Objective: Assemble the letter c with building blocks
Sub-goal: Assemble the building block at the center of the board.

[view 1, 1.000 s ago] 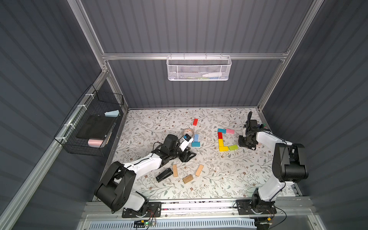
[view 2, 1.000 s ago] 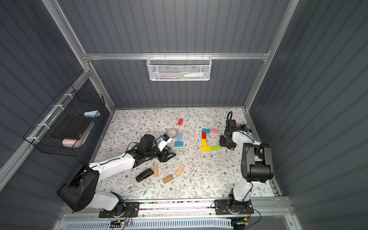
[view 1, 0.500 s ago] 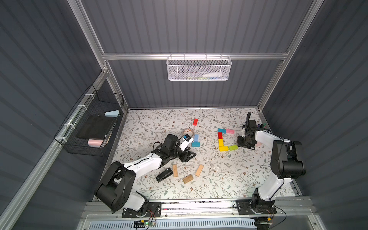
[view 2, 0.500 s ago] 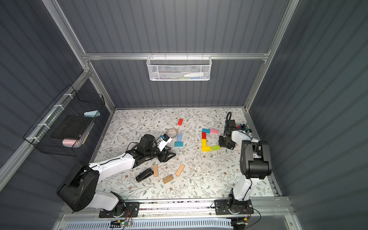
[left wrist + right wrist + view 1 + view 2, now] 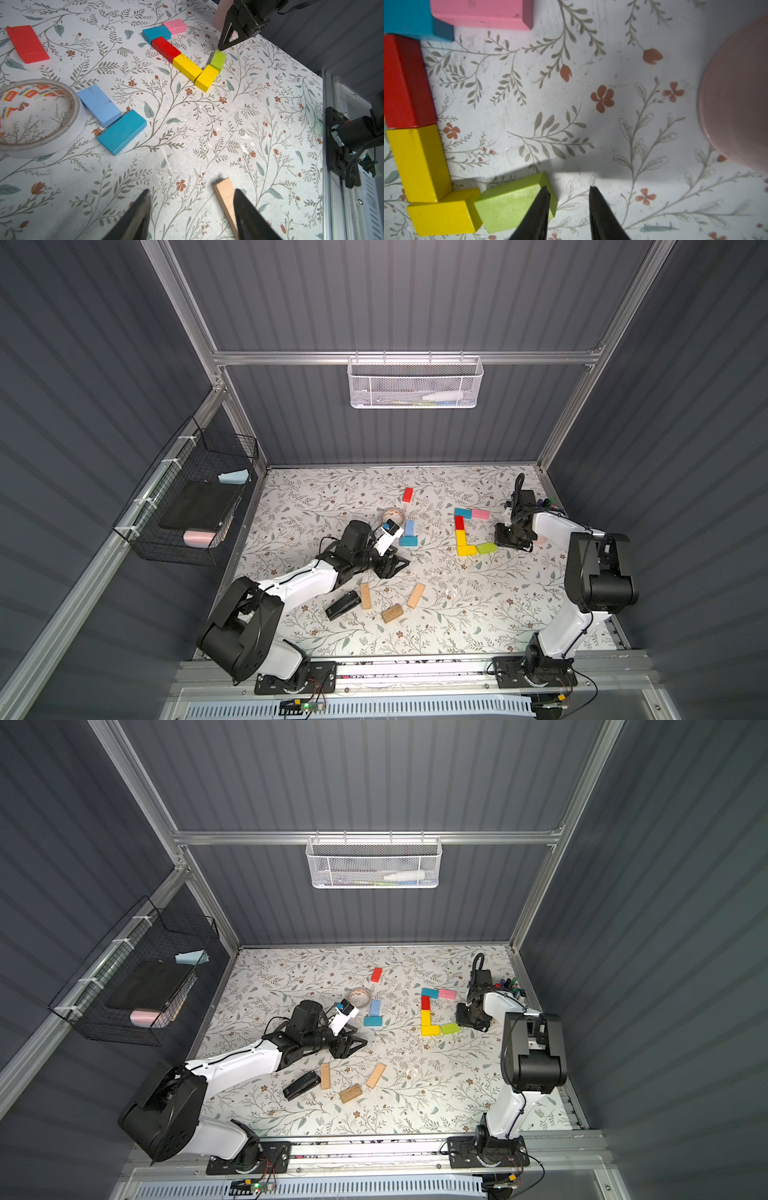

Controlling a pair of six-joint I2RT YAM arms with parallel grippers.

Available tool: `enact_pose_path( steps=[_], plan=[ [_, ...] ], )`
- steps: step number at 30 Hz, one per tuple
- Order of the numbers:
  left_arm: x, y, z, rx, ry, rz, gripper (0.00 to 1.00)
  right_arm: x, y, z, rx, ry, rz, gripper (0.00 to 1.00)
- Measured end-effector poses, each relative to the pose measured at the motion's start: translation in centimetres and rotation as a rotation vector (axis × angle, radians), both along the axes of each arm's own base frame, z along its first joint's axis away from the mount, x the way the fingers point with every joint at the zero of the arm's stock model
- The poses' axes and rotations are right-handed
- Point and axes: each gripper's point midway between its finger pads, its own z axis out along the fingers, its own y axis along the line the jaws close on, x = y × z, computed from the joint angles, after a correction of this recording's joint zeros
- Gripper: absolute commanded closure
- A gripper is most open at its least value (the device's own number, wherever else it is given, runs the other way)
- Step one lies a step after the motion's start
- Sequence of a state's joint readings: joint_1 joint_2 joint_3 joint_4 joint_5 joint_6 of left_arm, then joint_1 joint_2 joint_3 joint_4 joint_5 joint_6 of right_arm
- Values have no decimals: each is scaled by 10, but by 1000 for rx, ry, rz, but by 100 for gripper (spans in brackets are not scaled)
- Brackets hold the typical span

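Presently everything turns on the free end of the lime green block [image 5: 512, 207]; it lies flat on the table [image 5: 498, 605] toward the right edge, last piece of the letter's lower arm, inner end meeting the flat yellow block [image 5: 444, 214]; long axis runs from that yellow out toward the right edge, but skewed, free end swung a little toward the far edge; rest of the letter looks laid: second yellow block [image 5: 419, 162] and red block [image 5: 404, 83] end to end as spine, teal block [image 5: 404, 16] and pink block [image 5: 481, 12] as upper arm; right jaws parted a little, gripping nothing, bare table between them; one tip at the block's free corner, touching or just above, cannot tell; other tip beyond it over bare table; so the block lies to the spine side of the jaws, not between them, and the gap runs roughly along its long axis, so closing here would likely catch nothing; right arm [image 5: 552, 526] far the nearer; left arm [image 5: 299, 580] well apart near the table's middle, its jaws wide and empty, a tan block [image 5: 225, 197] just beside one tip; likely call: a small sideways nudge of the free end toward the near edge to square it; a push along the axis risks shifting the yellow corner.
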State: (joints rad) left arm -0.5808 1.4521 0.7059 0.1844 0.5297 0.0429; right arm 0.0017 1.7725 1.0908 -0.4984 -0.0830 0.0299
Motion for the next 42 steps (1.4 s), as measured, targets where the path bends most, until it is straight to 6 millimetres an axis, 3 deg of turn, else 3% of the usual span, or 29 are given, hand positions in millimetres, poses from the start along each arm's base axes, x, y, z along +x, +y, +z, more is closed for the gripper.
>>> enact_pose_path(
  steps=[42],
  plan=[
    [0, 0, 0, 1, -3, -3, 38, -7, 5, -3, 39, 37, 5, 67]
  ],
)
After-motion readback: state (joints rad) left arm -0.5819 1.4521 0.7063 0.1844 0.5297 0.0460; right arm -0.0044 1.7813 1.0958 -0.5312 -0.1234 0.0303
